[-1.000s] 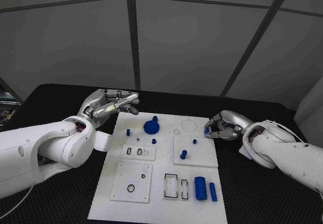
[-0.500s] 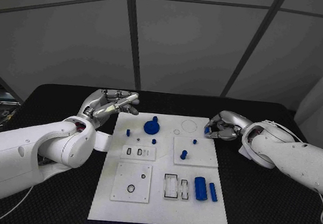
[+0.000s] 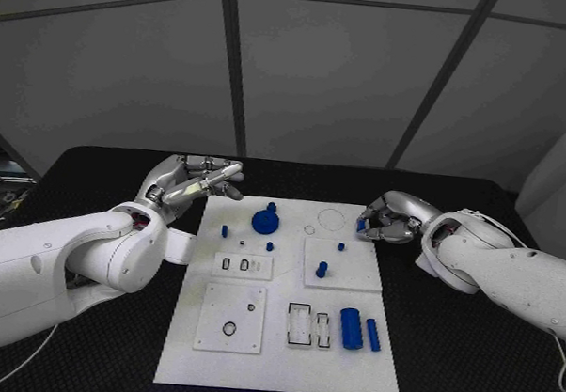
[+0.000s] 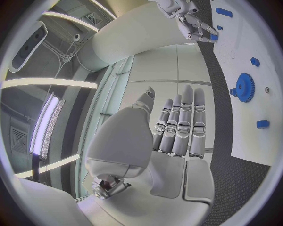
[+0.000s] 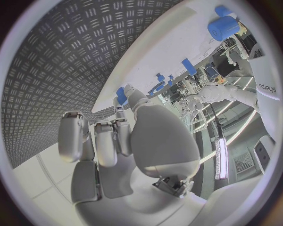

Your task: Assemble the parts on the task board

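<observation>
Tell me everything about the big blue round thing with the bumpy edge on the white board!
The blue gear is a round wheel with little teeth around its rim and a raised hub in the middle. It looks like matte plastic. It lies flat near the far end of the task board, closer to the left hand. Neither hand touches it; small blue pegs sit just nearer than it.

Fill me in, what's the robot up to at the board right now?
It is assembling small blue parts on the white task board. The right hand is at the board's far right corner, pinching a small blue part at its fingertips. The left hand hovers off the far left corner, fingers straight, holding nothing. On the board lie a blue gear, several small pegs, and two blue cylinders near the front right slots.
</observation>
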Robot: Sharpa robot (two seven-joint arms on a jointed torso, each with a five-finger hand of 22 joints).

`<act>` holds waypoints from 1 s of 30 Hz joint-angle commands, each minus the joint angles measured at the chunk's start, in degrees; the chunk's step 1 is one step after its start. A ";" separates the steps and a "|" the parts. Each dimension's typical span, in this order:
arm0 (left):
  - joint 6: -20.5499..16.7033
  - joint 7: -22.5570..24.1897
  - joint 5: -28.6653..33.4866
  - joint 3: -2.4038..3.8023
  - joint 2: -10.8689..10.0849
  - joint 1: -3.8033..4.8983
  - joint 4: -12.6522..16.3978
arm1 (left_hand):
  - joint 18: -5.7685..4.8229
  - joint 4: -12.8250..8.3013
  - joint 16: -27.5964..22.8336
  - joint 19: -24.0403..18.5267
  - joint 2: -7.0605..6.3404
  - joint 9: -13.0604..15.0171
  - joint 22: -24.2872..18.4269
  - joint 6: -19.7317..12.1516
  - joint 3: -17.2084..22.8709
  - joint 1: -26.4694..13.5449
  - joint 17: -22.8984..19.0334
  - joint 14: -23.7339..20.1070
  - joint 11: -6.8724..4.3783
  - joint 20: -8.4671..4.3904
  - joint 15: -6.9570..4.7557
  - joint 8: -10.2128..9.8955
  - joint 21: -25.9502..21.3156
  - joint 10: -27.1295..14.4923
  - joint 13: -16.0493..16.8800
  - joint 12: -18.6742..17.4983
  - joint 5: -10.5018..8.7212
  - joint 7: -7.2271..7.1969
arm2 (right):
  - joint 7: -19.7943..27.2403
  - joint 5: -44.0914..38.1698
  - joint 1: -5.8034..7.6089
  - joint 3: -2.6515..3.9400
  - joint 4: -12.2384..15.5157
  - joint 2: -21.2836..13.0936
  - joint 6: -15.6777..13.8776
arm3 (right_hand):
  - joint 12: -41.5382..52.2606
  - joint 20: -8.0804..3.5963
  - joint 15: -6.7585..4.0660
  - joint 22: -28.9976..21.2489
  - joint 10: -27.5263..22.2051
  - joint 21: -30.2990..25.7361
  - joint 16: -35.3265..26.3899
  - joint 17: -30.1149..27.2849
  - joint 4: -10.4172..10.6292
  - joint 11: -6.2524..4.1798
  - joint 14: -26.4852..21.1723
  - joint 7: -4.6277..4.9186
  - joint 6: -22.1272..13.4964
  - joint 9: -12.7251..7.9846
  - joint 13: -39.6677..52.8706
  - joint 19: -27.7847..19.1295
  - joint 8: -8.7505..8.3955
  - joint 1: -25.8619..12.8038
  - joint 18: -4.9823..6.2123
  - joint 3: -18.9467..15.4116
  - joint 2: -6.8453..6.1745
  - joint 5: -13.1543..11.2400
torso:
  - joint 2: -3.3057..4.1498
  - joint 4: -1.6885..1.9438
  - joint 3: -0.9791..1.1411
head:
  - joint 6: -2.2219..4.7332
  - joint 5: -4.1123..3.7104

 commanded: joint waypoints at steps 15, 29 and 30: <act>0.60 0.28 0.01 0.06 0.24 0.07 -0.75 | -0.71 -0.34 -0.44 -0.54 0.63 0.06 -0.07 0.50 0.04 0.23 -0.11 -0.08 -0.01 0.02 0.14 -0.22 -0.20 0.11 0.07 -0.26 -0.26 0.09 | -9.73 -0.28 0.73 0.19 14.78 -2.88 -4.70 | 0.06 -0.59 -0.61 0.11 1.01 0.39 0.28 13.19 0.53 -0.64 5.52 -0.60 0.60 0.33 8.91 0.27 0.09 -0.86 0.15 0.77 1.26 -0.23 | -0.82 -0.04 -0.38 | 0.01 0.42; -0.14 -0.71 0.02 0.06 0.56 0.14 -2.97 | -0.71 -0.25 -0.47 -0.54 0.68 0.06 -0.06 0.51 -0.01 0.06 -0.11 -0.04 0.01 0.03 0.16 -0.23 -0.19 0.12 0.07 -0.27 -0.27 0.11 | -16.95 -9.01 0.66 0.00 18.81 6.24 -4.90 | 0.01 -0.66 -0.63 -0.08 1.00 0.26 0.21 13.04 0.32 -0.62 5.48 -0.54 0.37 0.31 8.89 0.14 -0.02 -0.70 0.18 1.40 1.60 -0.35 | -1.55 0.26 -0.44 | -1.71 3.07; -0.15 -0.74 0.02 0.06 0.57 0.14 -3.01 | -0.71 -0.25 -0.47 -0.54 0.68 0.06 -0.06 0.51 -0.01 0.06 -0.11 -0.04 0.01 0.03 0.16 -0.23 -0.19 0.12 0.07 -0.27 -0.27 0.11 | -17.20 -9.33 0.63 -0.02 18.80 6.57 -4.90 | 0.01 -0.66 -0.64 -0.05 1.00 0.27 0.21 13.04 0.29 -0.62 5.48 -0.54 0.37 0.32 8.89 0.16 -0.02 -0.68 0.18 1.47 1.63 -0.27 | -1.55 0.29 -0.46 | -1.78 3.12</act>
